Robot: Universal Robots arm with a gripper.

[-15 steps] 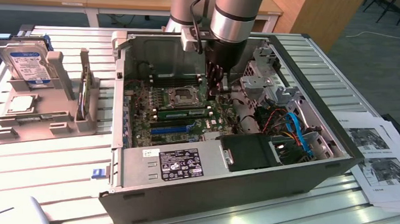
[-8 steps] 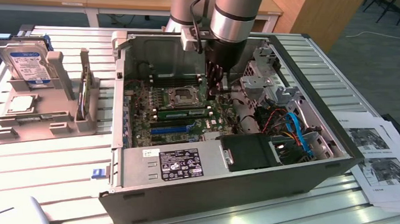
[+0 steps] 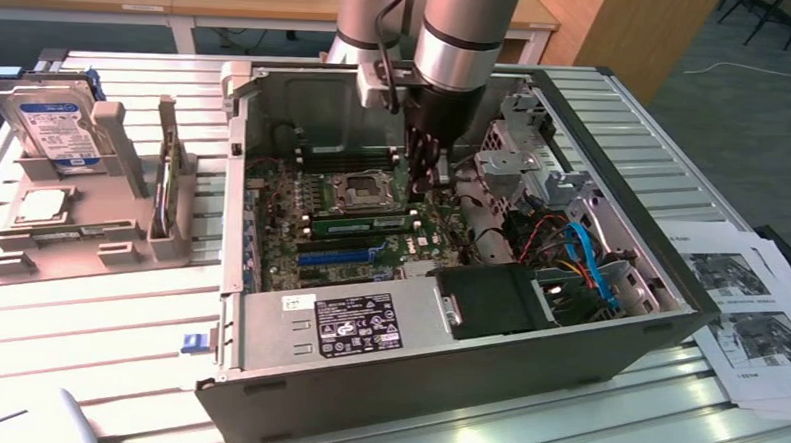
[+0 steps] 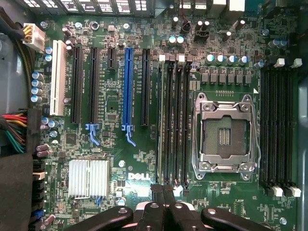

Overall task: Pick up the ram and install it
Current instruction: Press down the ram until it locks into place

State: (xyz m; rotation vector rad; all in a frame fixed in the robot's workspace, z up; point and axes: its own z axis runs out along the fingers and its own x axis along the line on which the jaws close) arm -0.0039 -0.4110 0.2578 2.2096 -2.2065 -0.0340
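I am looking into the open computer case (image 3: 402, 392) lying on its side on the bench (image 3: 98, 319), with the arm reaching down into it. The ram (image 3: 358, 223) is lying on the motherboard as a thin green stick, just beside the processor socket (image 3: 365, 187) and between that socket and the blue slot (image 3: 334, 257). Its long axis is running across the board, roughly along the exterior view's left and right and parallel to the blue slot, with its far end tipping slightly upward toward the exterior view's right. It is sitting on edge along the row of memory slots rather than lying flat.

The claw (image 3: 431, 181) is hanging over the board close to the ram's end on the exterior view's right, near the socket. From the wrist camera I am seeing the claw (image 4: 162, 188) with its two dark fingertips (image 4: 157, 190) pressed together, only a thin seam between them, and I am making out nothing clamped in them. They are pointing toward the near end of the four black memory slots (image 4: 174, 125), which are running beside the processor socket (image 4: 224, 137) and parallel to the blue slot (image 4: 128, 86). Looking straight down at those slots, I cannot tell which one is carrying the stick.

Off to the exterior view's left, a hard drive (image 3: 59, 127) with a blue label is standing in a grey holder, well apart from the case.
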